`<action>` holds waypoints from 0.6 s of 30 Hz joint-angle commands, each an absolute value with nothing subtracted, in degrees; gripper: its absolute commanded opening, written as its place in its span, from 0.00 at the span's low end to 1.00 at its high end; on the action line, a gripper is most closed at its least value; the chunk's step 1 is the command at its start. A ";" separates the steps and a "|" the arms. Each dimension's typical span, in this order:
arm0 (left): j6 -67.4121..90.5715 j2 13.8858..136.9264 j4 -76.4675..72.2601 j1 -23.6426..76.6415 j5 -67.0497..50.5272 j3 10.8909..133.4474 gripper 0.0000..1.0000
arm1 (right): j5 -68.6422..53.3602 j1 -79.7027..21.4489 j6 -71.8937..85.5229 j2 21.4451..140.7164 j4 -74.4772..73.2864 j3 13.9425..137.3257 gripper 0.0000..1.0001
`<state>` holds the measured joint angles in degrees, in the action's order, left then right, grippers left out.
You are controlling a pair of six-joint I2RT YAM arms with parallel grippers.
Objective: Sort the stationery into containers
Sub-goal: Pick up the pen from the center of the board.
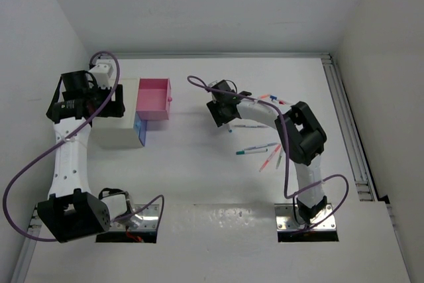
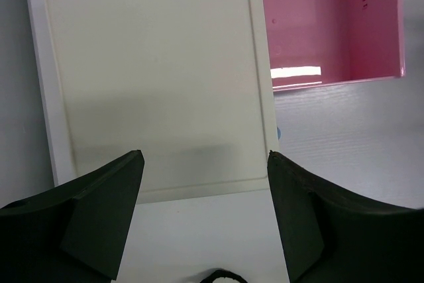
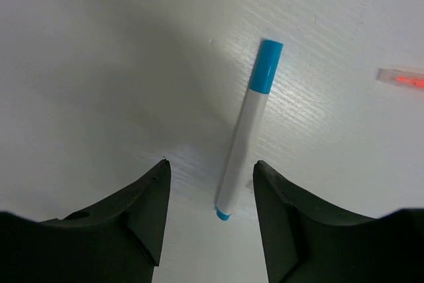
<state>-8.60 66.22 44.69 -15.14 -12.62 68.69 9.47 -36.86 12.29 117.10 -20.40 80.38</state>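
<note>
The right fingers (image 3: 142, 217) stand apart above the table (image 3: 99, 64), clamped on nothing; a white marker (image 3: 242, 140) lies flat between them, its blue cap (image 3: 265, 65) pointing to 1 o'clock, its tail end in the gap, nearer the finger at 3 o'clock; whether that finger touches it I cannot tell; a red pen (image 3: 401, 79) lies at 2 o'clock. The left fingers (image 2: 99, 223) gape wide above the white cabinet (image 2: 159, 64); the pink drawer-box (image 2: 331, 24) lies at 1 o'clock of them, the blue drawer-box (image 1: 140, 130) just beside the cabinet.
</note>
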 commanded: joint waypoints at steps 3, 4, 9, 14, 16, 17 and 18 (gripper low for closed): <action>-7.56 65.39 44.03 -15.47 -13.10 67.85 0.81 | 8.09 -35.51 13.97 119.53 -20.21 82.44 0.47; -7.56 65.56 44.03 -15.56 -12.83 67.94 0.81 | 7.56 -35.07 13.97 120.05 -20.13 82.79 0.45; -8.09 65.83 44.03 -15.47 -11.87 67.76 0.81 | 5.01 -33.66 13.97 122.52 -19.69 83.93 0.36; -8.17 66.53 43.68 -15.73 -11.87 67.41 0.81 | 4.40 -32.70 13.45 123.75 -19.69 84.55 0.33; -8.17 67.06 43.42 -15.64 -11.87 67.15 0.81 | 3.70 -32.43 12.92 124.28 -19.69 84.73 0.26; -8.09 67.23 43.42 -15.73 -11.87 67.06 0.81 | 3.17 -32.34 12.66 124.63 -19.77 84.73 0.23; -8.17 67.58 43.16 -15.73 -11.87 67.06 0.81 | 2.99 -32.34 12.40 124.72 -19.86 84.81 0.21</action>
<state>-8.47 66.98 44.51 -15.14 -12.16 67.46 3.92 -32.69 13.43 122.87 -19.31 83.77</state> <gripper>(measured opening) 0.808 0.223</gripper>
